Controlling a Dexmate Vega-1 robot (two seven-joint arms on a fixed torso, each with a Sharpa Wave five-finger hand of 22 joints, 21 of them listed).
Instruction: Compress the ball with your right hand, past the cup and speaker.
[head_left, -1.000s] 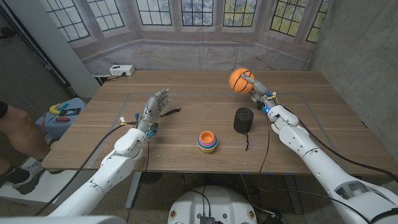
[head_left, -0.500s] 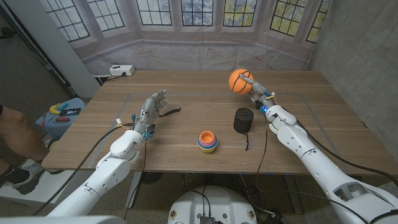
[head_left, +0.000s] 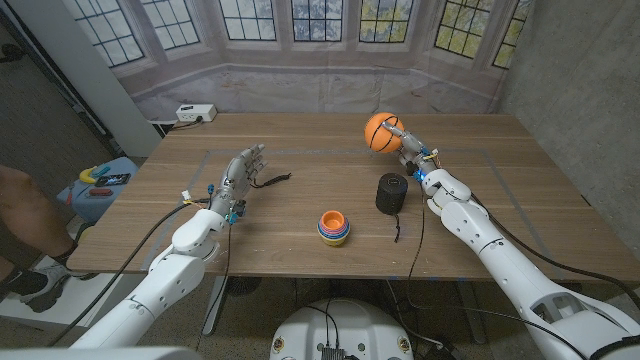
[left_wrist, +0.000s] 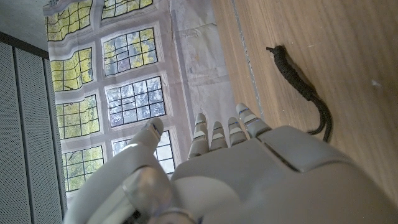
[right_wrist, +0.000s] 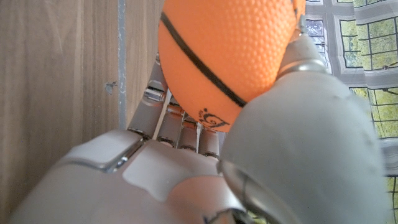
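An orange ball (head_left: 381, 131) with black lines, like a small basketball, is held in my right hand (head_left: 408, 148) above the far right part of the table, beyond the speaker. In the right wrist view the ball (right_wrist: 230, 50) sits against the palm with the fingers (right_wrist: 180, 124) under it and the thumb wrapped over its side. A black cylindrical speaker (head_left: 392, 193) stands just in front of that hand. Stacked coloured cups (head_left: 334, 227) sit near the table's front middle. My left hand (head_left: 240, 178) is open on the left, fingers stretched, holding nothing.
A black cord (head_left: 272, 180) lies on the wood just past my left hand, seen close in the left wrist view as the cord (left_wrist: 301, 84). A white power strip (head_left: 196, 113) sits at the far left corner. A person's leg (head_left: 25, 210) is at the left edge.
My right hand has carried the ball slightly left. The left arm has shifted a bit toward the left.
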